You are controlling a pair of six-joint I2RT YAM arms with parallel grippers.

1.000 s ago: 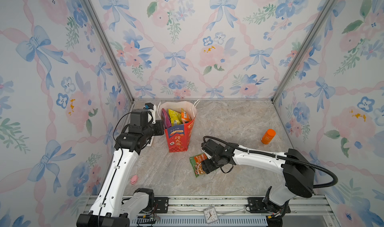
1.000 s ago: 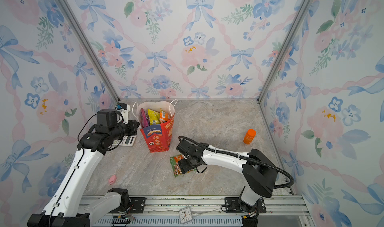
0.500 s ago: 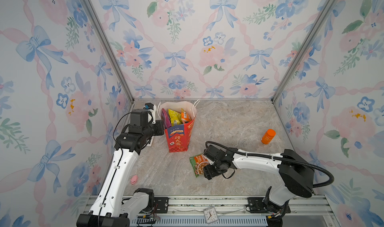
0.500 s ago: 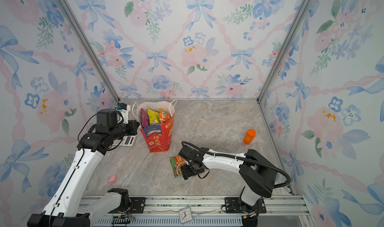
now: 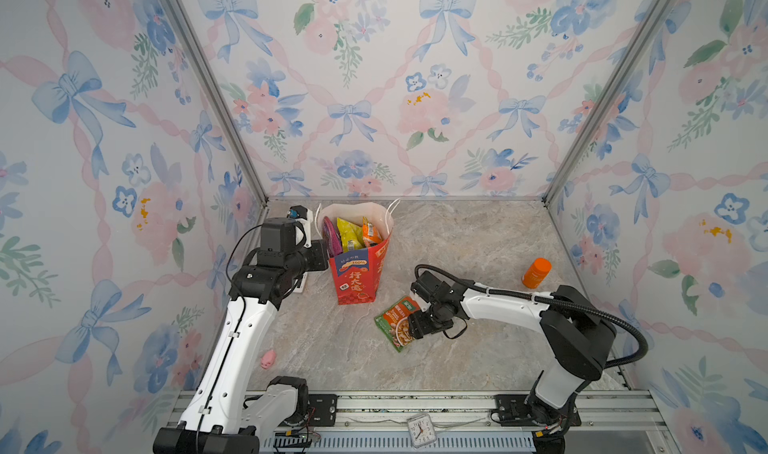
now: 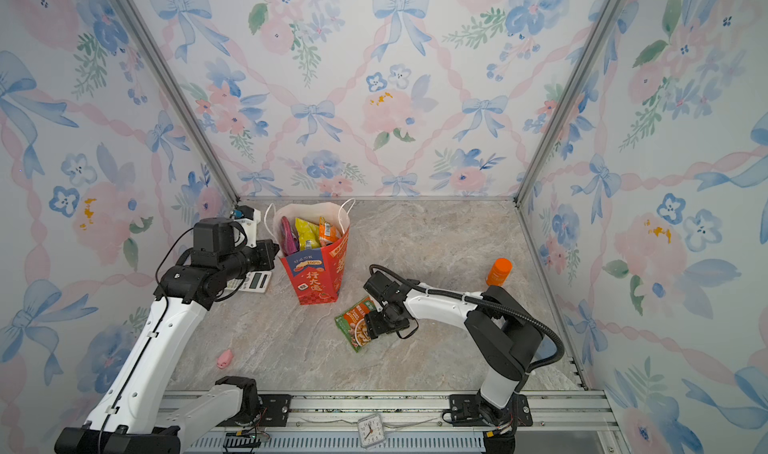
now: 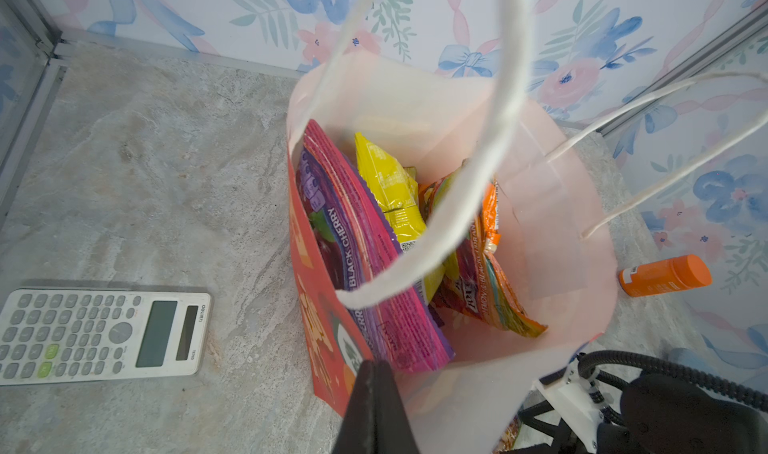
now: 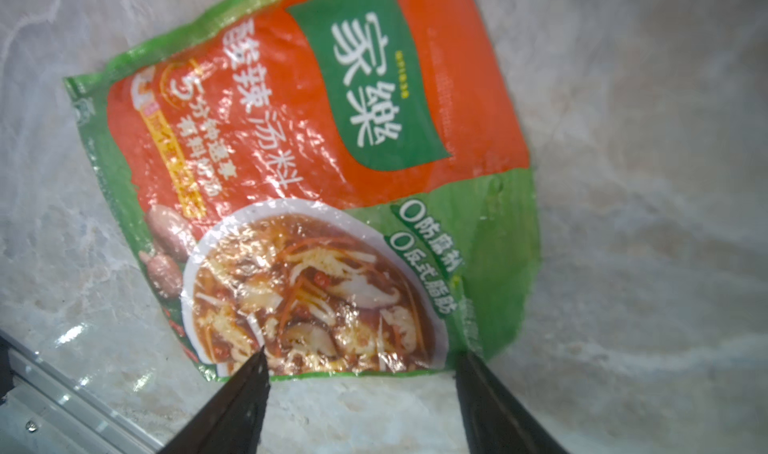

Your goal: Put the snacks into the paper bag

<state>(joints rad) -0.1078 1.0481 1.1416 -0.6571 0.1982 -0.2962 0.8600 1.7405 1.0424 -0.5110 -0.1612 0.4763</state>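
Pinching the paper bag (image 5: pixel 358 279) at its left rim, left gripper (image 7: pixel 372 373) clamped tight, probably to keep the mouth open. Lining up the right gripper (image 8: pixel 361 369), jaws wide, over the soup packet (image 8: pixel 316 161) lying flat near-right of the bag.

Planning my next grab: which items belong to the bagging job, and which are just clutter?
Job: paper bag; purple packet, yellow packet, orange packet inside it; soup packet, not yet bagged.
Clutter: calculator; orange bottle; pink toy; small clock.

Paper bag (image 5: pixel 358 279): red, upright, open, holding purple, yellow, orange packets (image 5: pixel 350 235). Soup packet (image 5: pixel 395 322): green-orange, flat, bag's five o'clock.
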